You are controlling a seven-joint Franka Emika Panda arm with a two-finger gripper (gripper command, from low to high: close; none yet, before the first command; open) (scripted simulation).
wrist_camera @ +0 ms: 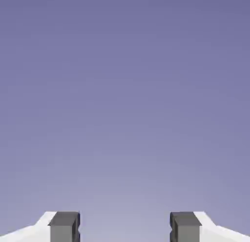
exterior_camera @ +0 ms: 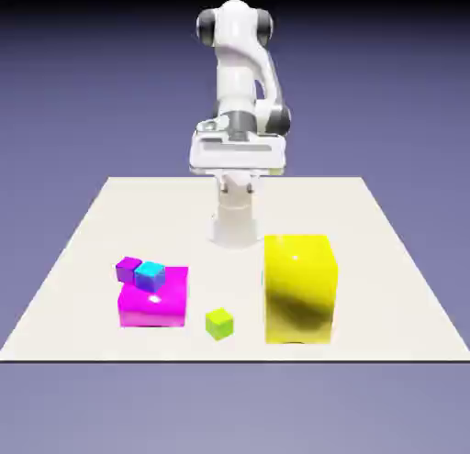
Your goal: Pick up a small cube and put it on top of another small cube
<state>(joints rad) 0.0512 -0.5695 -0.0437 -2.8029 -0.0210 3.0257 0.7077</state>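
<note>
The small cube (exterior_camera: 218,323), tiny and lime-green, sits on the table near the front edge, between a magenta block and a big yellow block. My gripper (exterior_camera: 237,166) hangs high above the table's far side, well away from the cube. In the hand view the gripper (wrist_camera: 125,229) is open: its two grey fingertips (wrist_camera: 64,227) stand wide apart with nothing between them. Only the plain blue-violet backdrop shows ahead, and no cube appears in that view.
A flat magenta block (exterior_camera: 153,301) lies toward the exterior view's left with a small cyan cube (exterior_camera: 150,276) on its back corner. A small purple cube (exterior_camera: 128,269) sits just behind and left of it. The big yellow block (exterior_camera: 299,289) stands toward the right.
</note>
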